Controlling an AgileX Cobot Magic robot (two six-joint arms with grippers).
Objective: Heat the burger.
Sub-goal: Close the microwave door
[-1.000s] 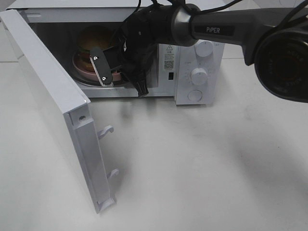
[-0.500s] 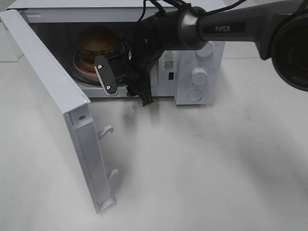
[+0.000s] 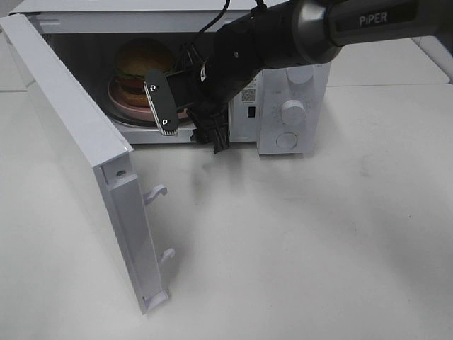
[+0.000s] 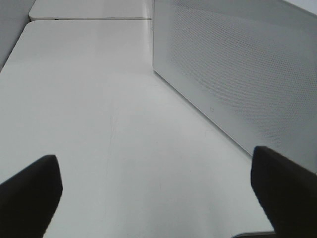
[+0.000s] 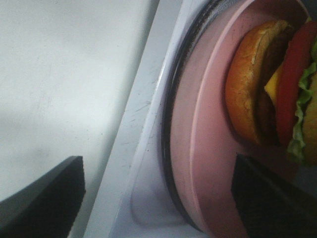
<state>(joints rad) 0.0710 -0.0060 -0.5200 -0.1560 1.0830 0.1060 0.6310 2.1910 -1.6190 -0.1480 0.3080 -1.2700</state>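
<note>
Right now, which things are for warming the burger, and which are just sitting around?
For the job: burger, pink plate under it, microwave, its open door, right gripper.
Just there: left gripper, table.

- The word "PiPER" stands in pale letters on a dark plate on the right arm (image 3: 311, 35).
- A small sticker (image 3: 248, 94) with a square code sits on the front of the microwave (image 3: 304, 145), at the left edge of its control panel. Its print is too small to read.
- Two small white triangle signs stand on the black finger (image 3: 159, 105) of the right gripper (image 3: 193, 139).
- The marks around the knobs (image 3: 291, 111) are too small to read.
</note>
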